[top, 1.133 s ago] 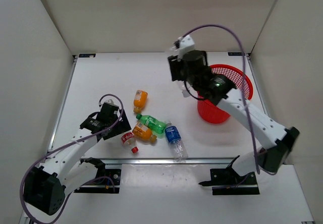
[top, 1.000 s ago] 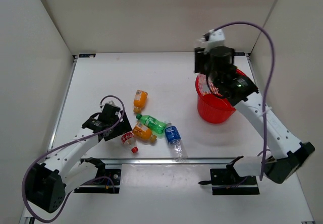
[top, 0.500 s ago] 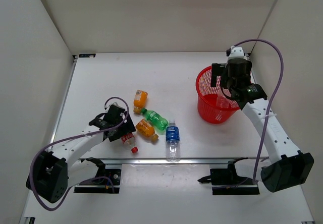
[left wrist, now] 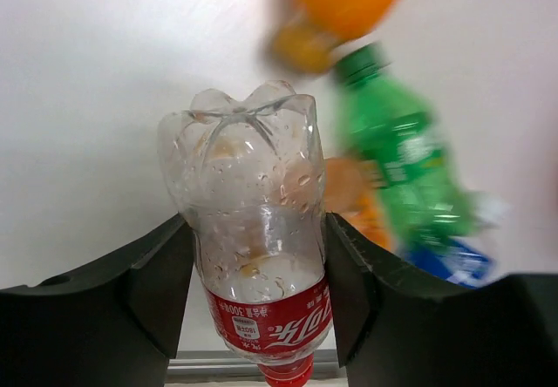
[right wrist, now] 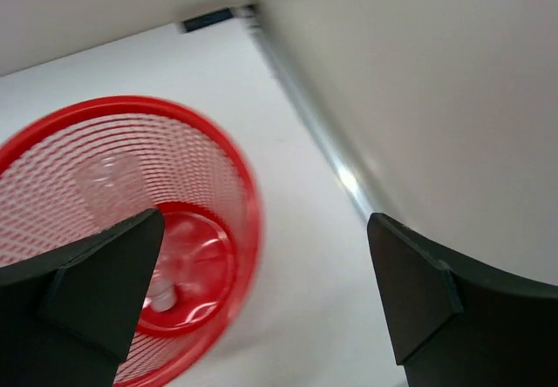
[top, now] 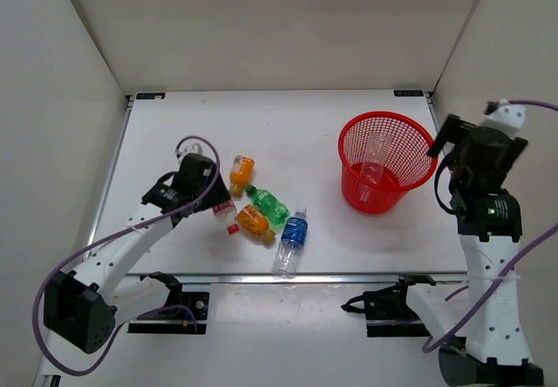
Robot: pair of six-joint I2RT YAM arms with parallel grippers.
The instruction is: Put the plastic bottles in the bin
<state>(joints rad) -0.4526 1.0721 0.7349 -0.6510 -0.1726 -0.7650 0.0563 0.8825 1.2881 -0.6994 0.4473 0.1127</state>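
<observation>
Swung clear to the right of the red bin [top: 370, 197], the right gripper [right wrist: 261, 239] hangs with fingers apart; a plain clear bottle [top: 375, 153] lies inside. The left gripper [left wrist: 257, 291] clamps the red-label bottle [left wrist: 257, 256] near the green bottle [top: 268, 202].

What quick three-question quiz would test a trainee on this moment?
1. True or false: the right gripper holds a bottle.
2. Which bottle is the left gripper shut on? A) green B) red-label bottle C) blue-label
3. How many bottles are in the bin?
Key: 1 false, it is open and empty. 2 B. 3 one, the plain clear bottle.
</observation>
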